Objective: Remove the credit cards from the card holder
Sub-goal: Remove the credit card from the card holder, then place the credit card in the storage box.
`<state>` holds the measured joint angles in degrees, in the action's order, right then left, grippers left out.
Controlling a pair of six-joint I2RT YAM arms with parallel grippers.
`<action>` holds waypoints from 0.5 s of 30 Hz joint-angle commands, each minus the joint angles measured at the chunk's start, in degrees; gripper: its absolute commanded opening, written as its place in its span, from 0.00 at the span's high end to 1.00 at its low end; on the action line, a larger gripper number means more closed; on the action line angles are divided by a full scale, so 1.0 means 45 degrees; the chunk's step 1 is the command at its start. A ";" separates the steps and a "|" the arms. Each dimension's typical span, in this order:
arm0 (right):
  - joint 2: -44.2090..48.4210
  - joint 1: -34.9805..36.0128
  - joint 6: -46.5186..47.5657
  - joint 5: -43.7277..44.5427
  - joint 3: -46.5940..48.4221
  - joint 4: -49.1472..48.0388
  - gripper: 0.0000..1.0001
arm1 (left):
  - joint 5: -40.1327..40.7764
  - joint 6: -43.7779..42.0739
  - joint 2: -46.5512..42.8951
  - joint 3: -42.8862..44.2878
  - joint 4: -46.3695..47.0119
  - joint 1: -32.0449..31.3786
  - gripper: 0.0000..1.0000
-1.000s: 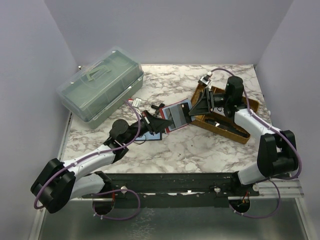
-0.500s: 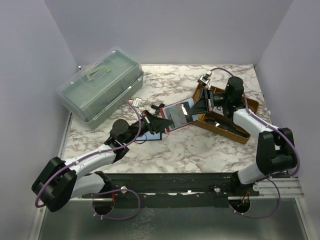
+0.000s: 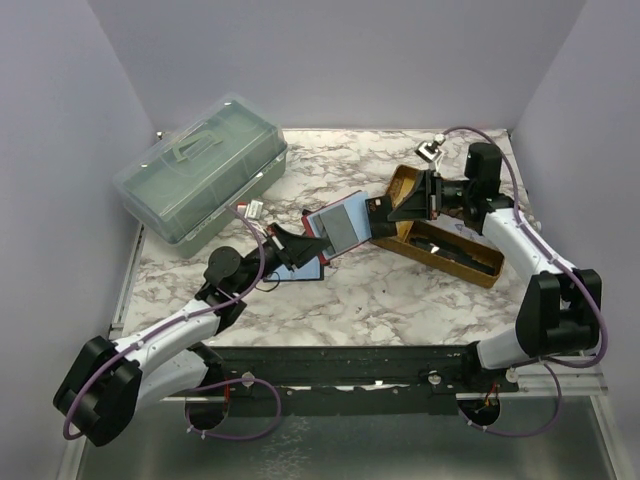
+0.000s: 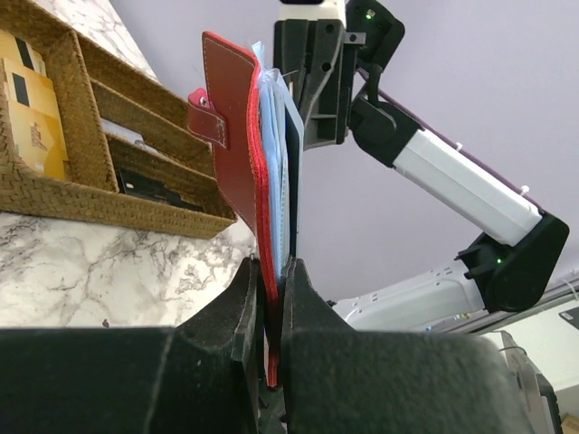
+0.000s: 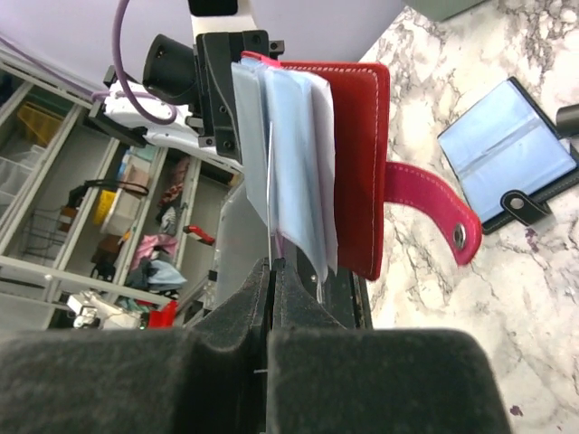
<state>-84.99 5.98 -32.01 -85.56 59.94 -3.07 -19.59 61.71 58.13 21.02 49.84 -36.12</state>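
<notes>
**Top view.** Your left gripper (image 3: 290, 245) held the red card holder (image 3: 307, 217) up off the counter (image 3: 400, 300), just toward 12 o'clock of centre. The grey-blue credit cards (image 3: 342, 222) were still in it, facing up. Compared with a second earlier, the holder had shifted toward 9 o'clock. Your right gripper (image 3: 378, 212) had moved away from the holder's 3 o'clock edge with a black card, and its fingers had gone from half open to closed.

**Left wrist.** The left fingers (image 4: 249, 303) were clamped on the holder's (image 4: 235, 145) lower edge. The cards (image 4: 276, 172) stood upright against the red cover, with the right gripper (image 4: 317, 81) at their top end.

**Right wrist.** The right fingers (image 5: 244, 307) were shut on the thin edge of the cards (image 5: 289, 172). I could not tell how many they had caught. A second, black wallet (image 5: 516, 154) lay open on the counter toward 2 o'clock.

**Reading.** You now had a pinch at both ends, and a black card had been drawn most of the way out. My judgement: pull along the sleeve, because a thin edge can slip.
</notes>
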 commanded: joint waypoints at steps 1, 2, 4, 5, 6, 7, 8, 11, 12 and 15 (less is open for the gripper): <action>0.0657 -0.0739 0.2696 -0.0098 0.0725 0.2530 1.00 | -0.0118 -0.0096 -0.0611 -0.0167 -0.0553 0.0367 1.00; 0.0646 -0.0962 0.3204 -0.0163 0.0889 0.2974 1.00 | -0.0177 -0.0149 -0.0691 -0.0186 -0.0789 0.0416 1.00; 0.0576 -0.1232 0.5185 0.0176 0.1552 0.4948 1.00 | -0.0337 -0.0178 -0.0800 -0.0267 -0.1133 0.0527 1.00; 0.0538 -0.1248 0.6391 0.0501 0.1942 0.6094 1.00 | -0.0436 -0.0159 -0.0839 -0.0316 -0.1279 0.0575 1.00; 0.0495 -0.1250 0.7401 0.0925 0.2279 0.6986 1.00 | -0.0551 -0.0130 -0.0846 -0.0356 -0.1375 0.0625 1.00; 0.0445 -0.1504 0.8162 0.1274 0.2545 0.7669 1.00 | -0.0666 -0.0095 -0.0847 -0.0398 -0.1483 0.0656 1.00; 0.0399 -0.1687 0.8614 0.1447 0.2750 0.8069 1.00 | -0.0768 -0.0073 -0.0862 -0.0425 -0.1603 0.0689 1.00; 0.0211 -0.2256 0.9571 0.1758 0.3108 0.8907 1.00 | -0.1066 -0.0053 -0.0867 -0.0504 -0.1896 0.0767 1.00; 0.0056 -0.2494 1.0314 0.1873 0.3399 0.9555 1.00 | -0.1160 -0.0068 -0.0835 -0.0492 -0.2038 0.0793 1.00; -0.0620 -0.3220 1.3311 0.2827 0.4456 1.2184 1.00 | -0.1360 -0.0218 -0.0792 -0.0486 -0.2506 0.0838 1.00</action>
<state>-84.55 -4.34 8.58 -79.15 75.02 34.33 -22.55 61.63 55.33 19.22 40.49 -32.84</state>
